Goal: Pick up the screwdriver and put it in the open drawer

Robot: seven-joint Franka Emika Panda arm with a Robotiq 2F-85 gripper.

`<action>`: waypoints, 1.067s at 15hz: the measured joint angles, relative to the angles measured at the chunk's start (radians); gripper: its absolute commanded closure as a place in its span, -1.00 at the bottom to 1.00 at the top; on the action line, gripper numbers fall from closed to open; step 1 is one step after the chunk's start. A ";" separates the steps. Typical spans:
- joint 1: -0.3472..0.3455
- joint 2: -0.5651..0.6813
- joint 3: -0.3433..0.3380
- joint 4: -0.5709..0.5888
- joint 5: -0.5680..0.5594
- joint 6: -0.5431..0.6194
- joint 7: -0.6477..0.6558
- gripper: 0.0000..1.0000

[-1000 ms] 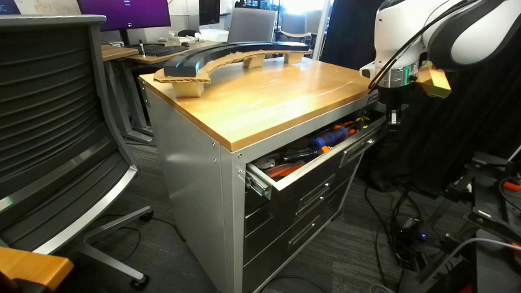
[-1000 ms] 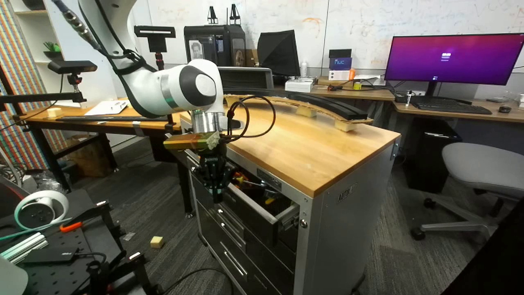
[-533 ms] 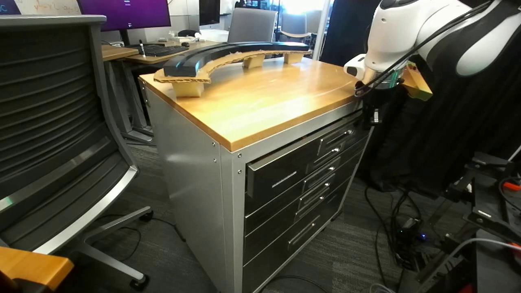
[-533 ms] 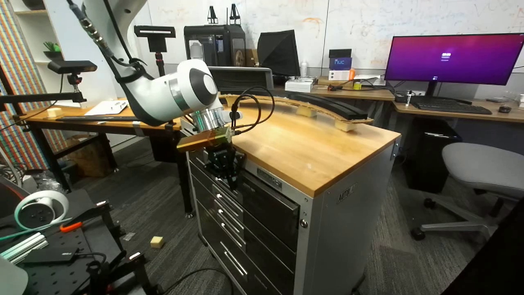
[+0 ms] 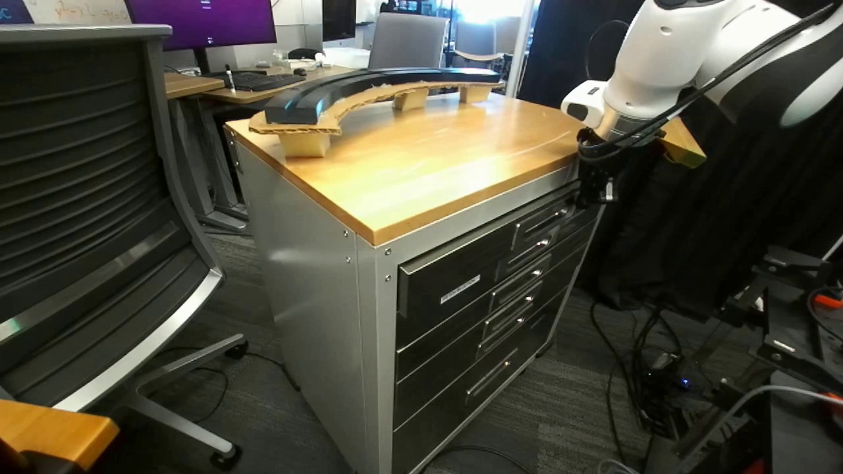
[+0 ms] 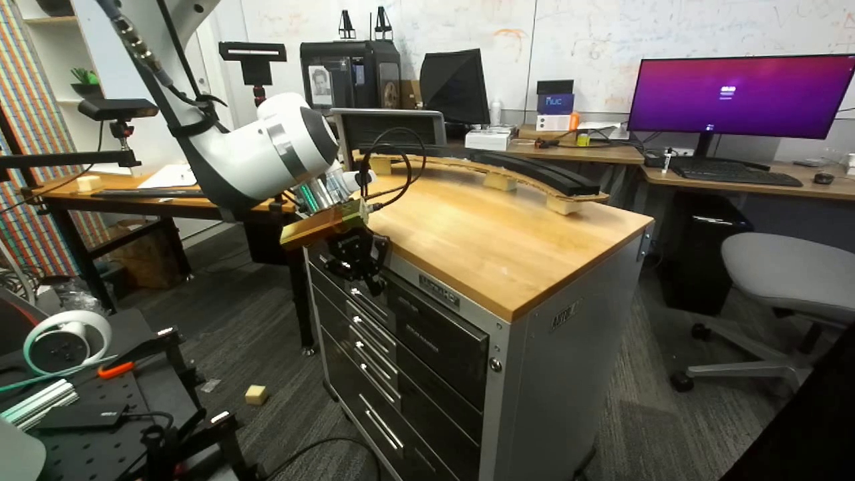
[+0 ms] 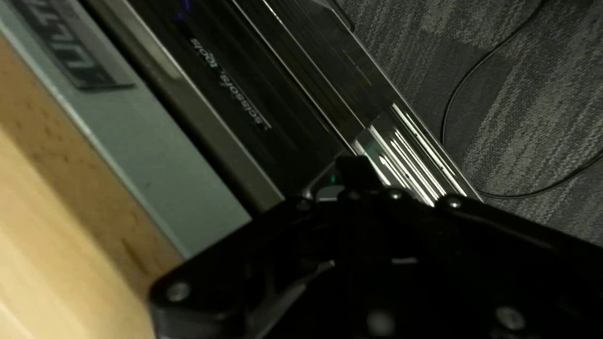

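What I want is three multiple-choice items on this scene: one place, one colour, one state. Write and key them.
1. Where is the curved black piece, relative to the wooden top?
A. Underneath it
B. Raised above it, on cardboard
C. Directly on it

2. What colour is the loose block on the floor?
A. Pale yellow
B. Blue
C. Red

3. How does the top drawer stand?
A. Wide open
B. Missing
C. Shut or nearly shut

1 B: an exterior view shows cardboard beneath it.
2 A: its yellow faces show in an exterior view.
3 C: both exterior views show its front close to the cabinet.
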State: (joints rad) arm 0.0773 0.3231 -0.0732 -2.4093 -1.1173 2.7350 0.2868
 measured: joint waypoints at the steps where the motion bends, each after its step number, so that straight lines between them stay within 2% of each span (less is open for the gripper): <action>1: 0.002 -0.010 0.000 -0.003 -0.033 0.006 0.013 1.00; 6: 0.002 -0.047 -0.003 -0.016 -0.249 0.064 0.123 1.00; 7: 0.002 -0.055 -0.003 -0.018 -0.294 0.081 0.149 0.94; 8: 0.002 -0.061 -0.003 -0.019 -0.337 0.092 0.172 0.46; 10: 0.002 -0.075 -0.002 -0.019 -0.398 0.141 0.212 0.40; 11: 0.001 -0.085 0.000 -0.025 -0.379 0.163 0.206 0.30; 12: 0.001 -0.093 0.005 -0.034 -0.308 0.170 0.164 0.14; 14: -0.013 -0.106 0.039 -0.051 -0.132 0.156 0.062 -0.17; 16: -0.018 -0.120 0.089 -0.053 0.040 0.091 -0.003 -0.49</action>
State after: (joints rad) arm 0.0589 0.2029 0.0160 -2.4626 -1.0772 2.8262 0.2842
